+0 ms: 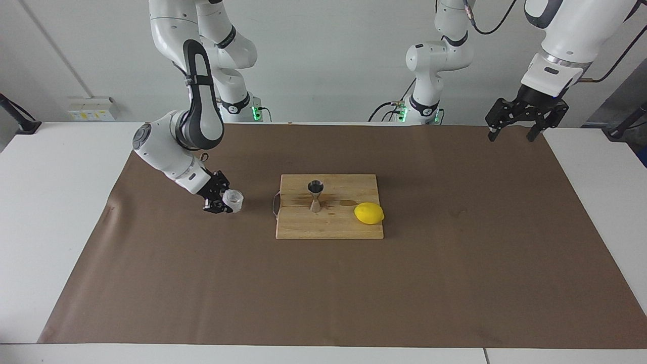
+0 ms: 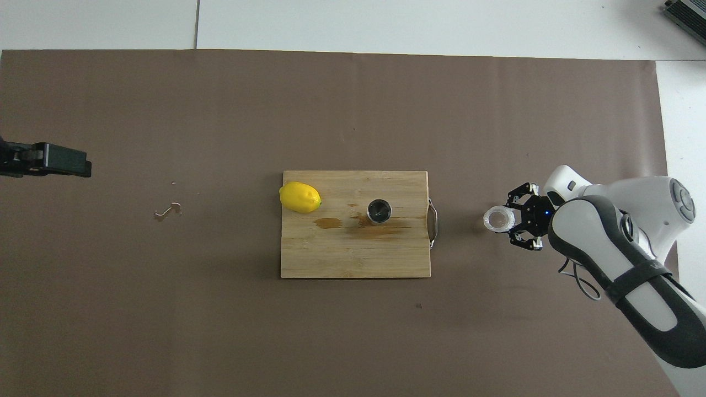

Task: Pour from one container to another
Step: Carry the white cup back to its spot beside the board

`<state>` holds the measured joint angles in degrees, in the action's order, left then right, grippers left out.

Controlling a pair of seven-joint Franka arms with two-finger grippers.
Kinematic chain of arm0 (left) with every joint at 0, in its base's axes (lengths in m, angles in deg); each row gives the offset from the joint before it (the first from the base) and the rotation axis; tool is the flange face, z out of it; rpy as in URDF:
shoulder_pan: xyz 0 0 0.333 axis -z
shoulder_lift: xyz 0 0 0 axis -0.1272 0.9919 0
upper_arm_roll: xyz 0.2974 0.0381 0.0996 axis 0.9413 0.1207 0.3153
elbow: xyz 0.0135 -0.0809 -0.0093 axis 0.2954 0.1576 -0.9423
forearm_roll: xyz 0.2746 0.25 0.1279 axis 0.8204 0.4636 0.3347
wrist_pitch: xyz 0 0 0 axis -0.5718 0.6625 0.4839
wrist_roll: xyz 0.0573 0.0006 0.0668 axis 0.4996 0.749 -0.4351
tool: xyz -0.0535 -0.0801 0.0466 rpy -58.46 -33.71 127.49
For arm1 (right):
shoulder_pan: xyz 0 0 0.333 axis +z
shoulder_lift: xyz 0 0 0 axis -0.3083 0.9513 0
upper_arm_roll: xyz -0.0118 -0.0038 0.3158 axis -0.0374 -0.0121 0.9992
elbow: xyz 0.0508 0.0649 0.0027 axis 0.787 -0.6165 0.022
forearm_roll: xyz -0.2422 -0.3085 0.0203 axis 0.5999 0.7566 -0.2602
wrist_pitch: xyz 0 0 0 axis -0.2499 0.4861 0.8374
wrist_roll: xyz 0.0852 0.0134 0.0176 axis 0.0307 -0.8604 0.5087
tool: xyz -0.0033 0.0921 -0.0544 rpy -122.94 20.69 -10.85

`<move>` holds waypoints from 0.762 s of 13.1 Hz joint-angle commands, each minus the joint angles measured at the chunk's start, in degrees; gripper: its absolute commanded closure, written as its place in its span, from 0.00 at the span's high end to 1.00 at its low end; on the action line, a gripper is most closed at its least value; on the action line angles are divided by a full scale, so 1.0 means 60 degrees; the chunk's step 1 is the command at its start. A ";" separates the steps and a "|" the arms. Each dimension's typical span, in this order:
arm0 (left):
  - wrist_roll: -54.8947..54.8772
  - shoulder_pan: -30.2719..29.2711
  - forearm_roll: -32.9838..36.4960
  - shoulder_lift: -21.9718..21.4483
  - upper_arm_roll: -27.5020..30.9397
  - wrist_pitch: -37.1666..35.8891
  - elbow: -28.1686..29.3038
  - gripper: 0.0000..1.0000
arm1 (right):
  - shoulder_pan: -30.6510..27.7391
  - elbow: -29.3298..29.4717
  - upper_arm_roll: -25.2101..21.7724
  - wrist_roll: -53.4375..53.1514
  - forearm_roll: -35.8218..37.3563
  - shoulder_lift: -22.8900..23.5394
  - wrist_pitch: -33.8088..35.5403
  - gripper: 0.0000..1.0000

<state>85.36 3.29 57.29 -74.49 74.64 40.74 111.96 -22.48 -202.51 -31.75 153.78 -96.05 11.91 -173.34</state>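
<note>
The right tool point(image 1: 224, 200) sits low at the glass cup point(image 1: 233, 199) on the bench point(image 1: 455, 283), toward the right arm's end; I cannot tell whether its fingers grip it. The upright jigger point(image 1: 315, 194) stands on the cutting board point(image 1: 328, 227), sideways toward the bench's middle. The left tool point(image 1: 520, 121) waits raised, open, over its own end.

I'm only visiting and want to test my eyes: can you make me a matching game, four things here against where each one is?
Things:
1. steel jigger
2. lemon
3. glass cup
4. left gripper

Places:
A. at the right gripper, on the brown mat
B. raised over the mat's end, waiting
C. upright near the middle of the cutting board
D. at the board's edge toward the left arm's end

Pairs: 1-C, 2-D, 3-A, 4-B
</note>
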 commanded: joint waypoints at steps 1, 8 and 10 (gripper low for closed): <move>-0.0035 0.0054 0.0166 -0.0005 0.0018 0.0180 -0.0075 1.00 | -0.0373 -0.0103 0.0096 0.0379 -0.0283 0.0002 0.0116 0.00; -0.0093 0.0141 0.0166 0.0024 0.0032 0.0357 -0.0090 1.00 | -0.0755 -0.0088 0.0067 0.0467 -0.0064 -0.0085 0.0278 0.57; -0.0064 0.0141 0.0166 0.0024 0.0018 0.0357 -0.0090 1.00 | -0.0784 -0.0073 0.0052 0.0452 -0.0063 -0.0159 0.0278 1.00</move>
<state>85.36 3.34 57.33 -74.49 74.33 42.51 111.96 -26.11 -202.50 -31.74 155.03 -96.36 11.92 -172.46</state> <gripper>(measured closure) 0.000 0.339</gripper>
